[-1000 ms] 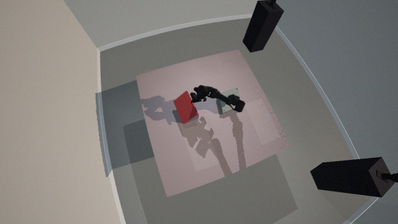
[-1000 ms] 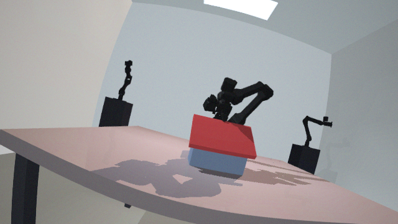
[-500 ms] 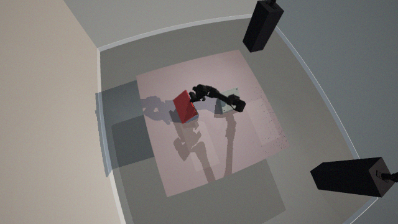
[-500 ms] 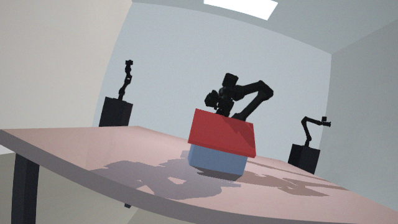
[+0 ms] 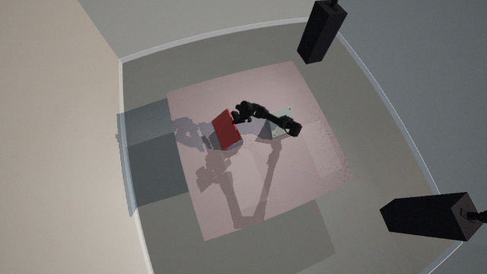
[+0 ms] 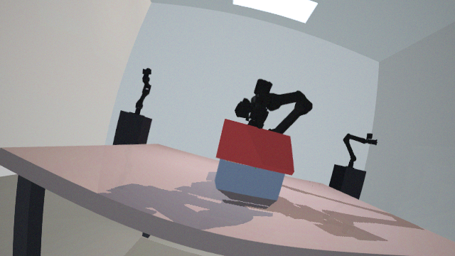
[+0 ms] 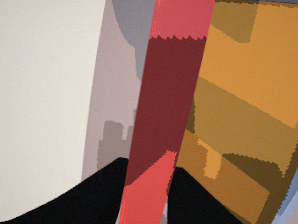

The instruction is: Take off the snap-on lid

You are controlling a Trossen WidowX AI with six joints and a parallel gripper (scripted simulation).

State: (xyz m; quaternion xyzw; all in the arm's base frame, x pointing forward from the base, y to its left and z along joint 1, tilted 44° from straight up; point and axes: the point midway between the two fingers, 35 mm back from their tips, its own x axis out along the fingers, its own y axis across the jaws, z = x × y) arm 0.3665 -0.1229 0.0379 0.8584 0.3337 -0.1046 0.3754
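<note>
The pincer [image 5: 234,121] [image 6: 255,124] [image 7: 149,172] grips the red lid [image 5: 226,129] [image 6: 254,146] [image 7: 170,90] by its raised arm-side edge, the lid sloping down away across the blue box [image 5: 235,144] [image 6: 249,180] [image 7: 293,196]

The pale-pink worktop [image 5: 262,80] [image 6: 124,161] [image 7: 107,95] has straight sides, a grey edge and a dark leg [image 6: 28,213]. A pale base plate [image 5: 286,113] lies flat on it. The blue storage box [image 5: 234,145] [image 6: 249,181] [image 7: 289,201] stands at or just above the surface; contact is unclear. Shadows fall across the surface around the box.
</note>
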